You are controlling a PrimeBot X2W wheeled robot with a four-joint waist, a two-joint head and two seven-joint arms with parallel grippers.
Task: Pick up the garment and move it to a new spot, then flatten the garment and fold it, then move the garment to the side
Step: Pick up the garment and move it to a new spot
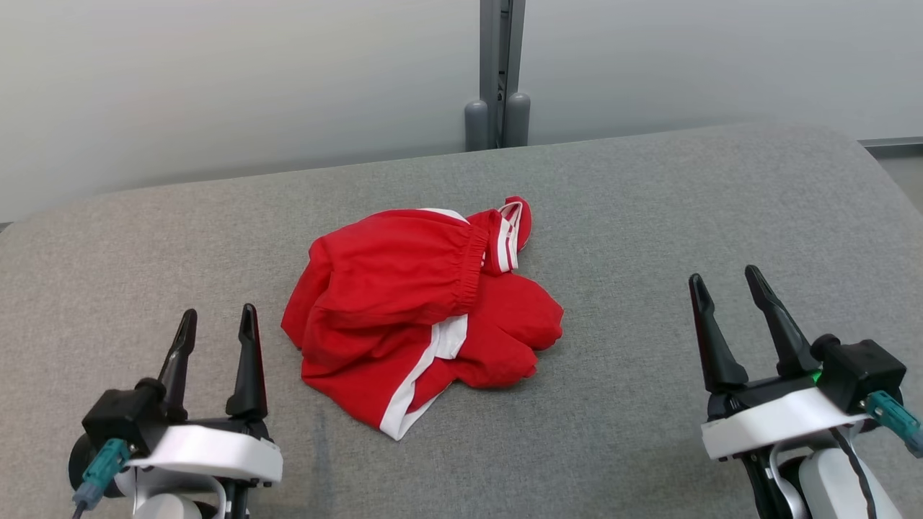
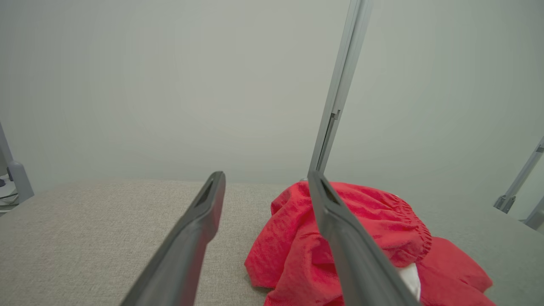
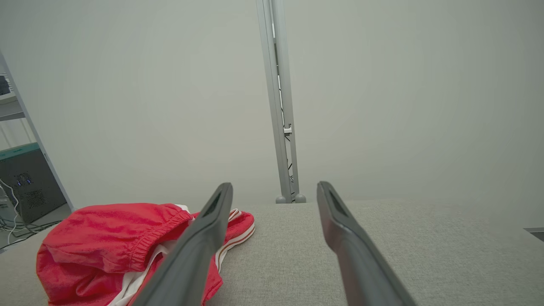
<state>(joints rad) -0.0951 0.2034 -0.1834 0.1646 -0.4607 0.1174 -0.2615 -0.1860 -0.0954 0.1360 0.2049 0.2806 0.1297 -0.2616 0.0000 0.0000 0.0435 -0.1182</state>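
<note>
Sitting at the lower left, the left gripper (image 1: 219, 311) has its fingers spread wide with nothing between them, near the heap's left edge but not touching it. Mid grey padded surface (image 1: 649, 202) lies the red garment (image 1: 411, 303), crumpled, white trim showing; shorts maybe, hard to say. On the right, the right gripper (image 1: 725, 275) is equally wide and empty, well apart from the cloth.

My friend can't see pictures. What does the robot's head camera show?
A crumpled pair of red shorts with white trim lies bunched in the middle of a grey fabric-covered surface. The robot's left hand and right hand, both open and empty, rest at the lower corners, apart from the shorts.
</note>
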